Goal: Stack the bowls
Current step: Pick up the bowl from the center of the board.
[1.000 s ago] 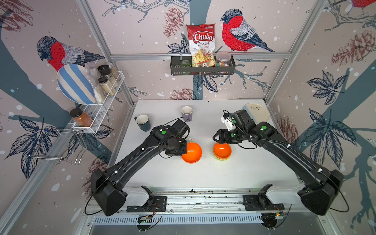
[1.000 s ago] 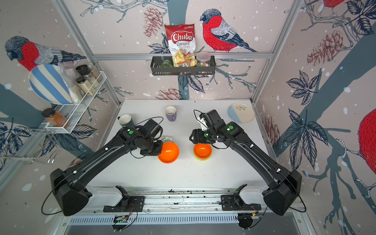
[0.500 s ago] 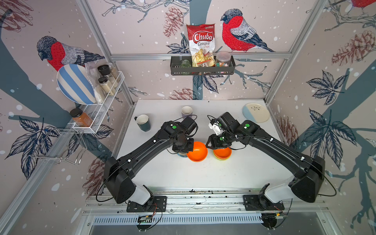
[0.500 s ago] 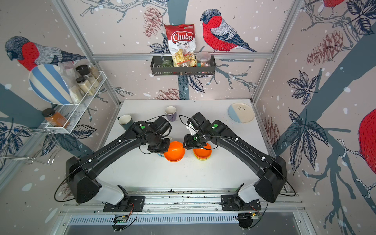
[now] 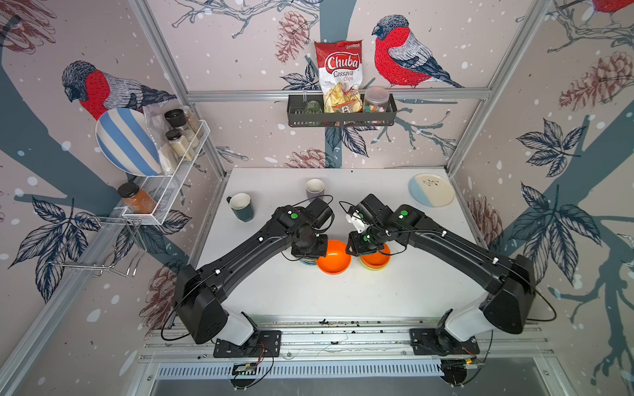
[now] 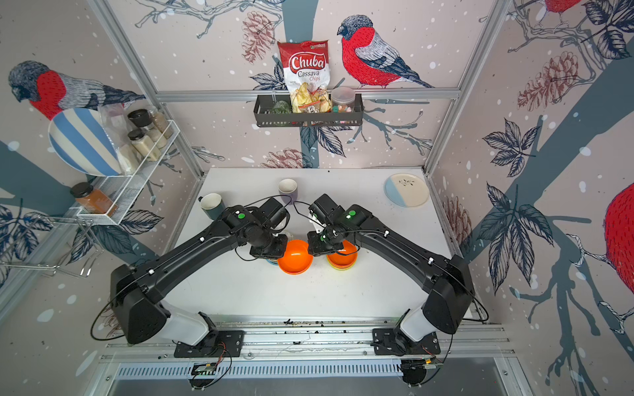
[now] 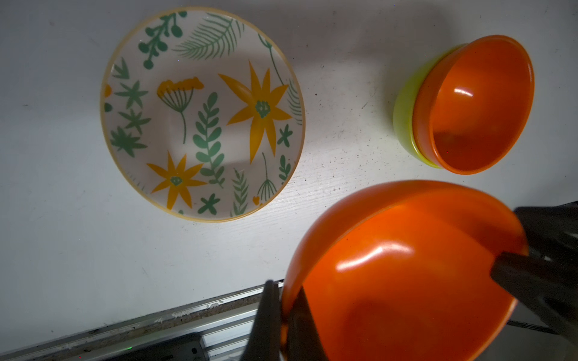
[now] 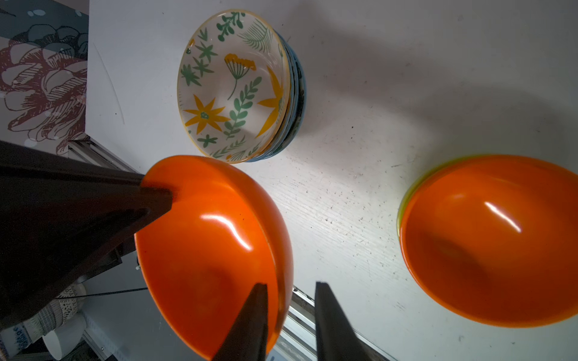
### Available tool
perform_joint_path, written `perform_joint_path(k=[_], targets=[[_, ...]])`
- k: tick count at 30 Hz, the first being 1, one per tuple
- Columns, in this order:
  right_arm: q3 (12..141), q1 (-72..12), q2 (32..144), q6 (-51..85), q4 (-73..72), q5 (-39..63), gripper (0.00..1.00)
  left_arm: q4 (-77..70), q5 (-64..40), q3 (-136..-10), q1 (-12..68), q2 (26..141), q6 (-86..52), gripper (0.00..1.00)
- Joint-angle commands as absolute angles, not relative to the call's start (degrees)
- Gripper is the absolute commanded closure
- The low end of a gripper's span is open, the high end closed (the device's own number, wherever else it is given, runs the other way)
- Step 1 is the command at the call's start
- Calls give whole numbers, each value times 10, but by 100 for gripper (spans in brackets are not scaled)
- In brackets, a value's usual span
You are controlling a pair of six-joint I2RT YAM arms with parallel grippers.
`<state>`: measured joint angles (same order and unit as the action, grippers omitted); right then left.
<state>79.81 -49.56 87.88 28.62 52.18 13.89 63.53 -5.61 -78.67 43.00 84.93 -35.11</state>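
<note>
At nine o'clock of mid-table: patterned bowl stack [image 8: 234, 87], leafy white-and-yellow one uppermost. Pinched shut by left gripper [image 7: 283, 315] at its nine-o'clock rim: tilted orange bowl [image 5: 333, 257]. Astride its three-o'clock rim, jaws narrow with a gap outside: right gripper [image 8: 291, 286]. At three o'clock: second orange bowl [image 5: 379, 260] nested in lime bowl [image 7: 403, 125].

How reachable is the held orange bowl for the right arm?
Likely yes: the right pincer straddles the rim of the held orange bowl, one finger inside, one outside, not yet shut. The left pincer grips elsewhere, leaving that edge free.
</note>
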Motion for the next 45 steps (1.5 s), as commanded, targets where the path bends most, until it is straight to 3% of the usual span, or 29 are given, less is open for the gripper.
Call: perform_joint_path(k=[1,16,22,26,27,31,36,45], targets=[[801,-500,883,282,536,116,75,625,-59,-783,432,843,-353,100],[801,-509,895,280,541,101,87,617,-60,-779,434,836,-356,100],[802,-512,893,283,541,100,100,608,-65,-774,433,832,-357,100],[804,-511,891,283,542,97,100,589,-69,-764,434,820,-358,100],[807,-510,892,283,544,97,100,582,-69,-760,433,814,-359,95],[815,-506,894,281,554,92,100,561,-56,-750,433,784,-365,55],[819,-495,895,277,564,89,100,549,-17,-740,430,745,-379,30],[812,-433,873,267,579,85,100,559,-3,-687,353,659,-379,25]])
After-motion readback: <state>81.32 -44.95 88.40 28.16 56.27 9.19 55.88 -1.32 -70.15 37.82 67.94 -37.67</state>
